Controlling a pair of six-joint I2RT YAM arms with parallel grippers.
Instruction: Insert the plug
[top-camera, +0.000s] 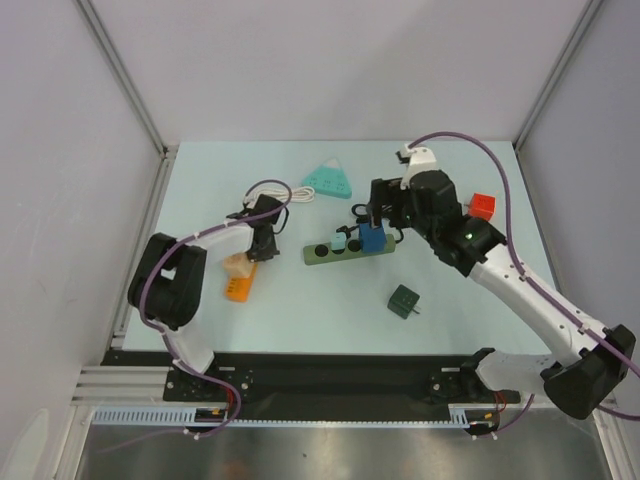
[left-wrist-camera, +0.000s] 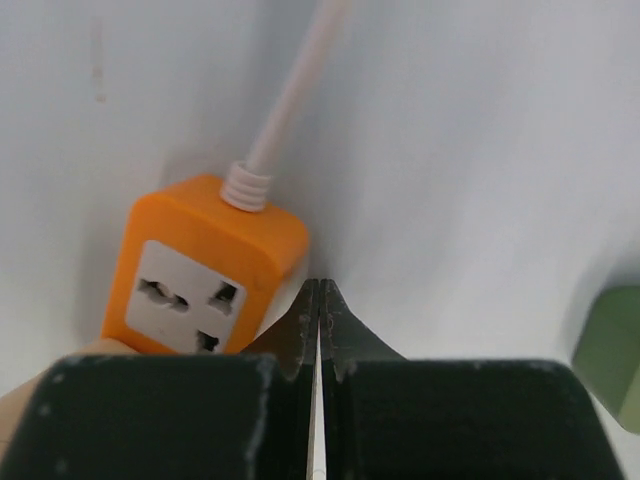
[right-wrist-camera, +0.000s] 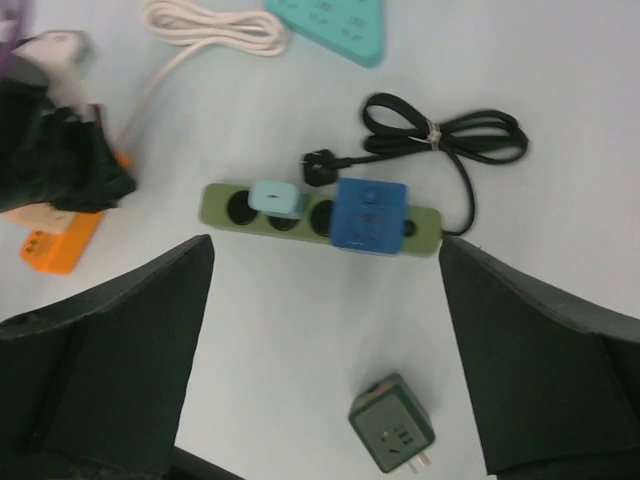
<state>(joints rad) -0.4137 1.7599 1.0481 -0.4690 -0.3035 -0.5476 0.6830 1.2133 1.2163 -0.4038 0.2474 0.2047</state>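
Right gripper (right-wrist-camera: 325, 245): released, fingers spread wide and holding nothing, poised above the green power strip (right-wrist-camera: 225, 205). Blue plug (right-wrist-camera: 368, 215): seated in the strip near its right end as the right wrist camera sees it, in line with the gap between the fingers and touched by neither. A smaller light blue plug (right-wrist-camera: 276, 198) occupies a socket further left, with one empty socket on each side of it. Black cord (right-wrist-camera: 450, 135): tied in a bundle, lying on the table just beyond the strip. Dark green adapter cube (right-wrist-camera: 392, 435): loose on the table (top-camera: 300, 320) on the near side of the strip, apart from it, prongs exposed. Teal triangular socket block (right-wrist-camera: 335, 20) and coiled white cable (right-wrist-camera: 210, 30): further back. Left gripper (left-wrist-camera: 319, 300): clenched, fingers pressed together with nothing between them, tips just beside the corner of an orange socket (left-wrist-camera: 200, 270) from which a white lead runs; contact with it cannot be determined.
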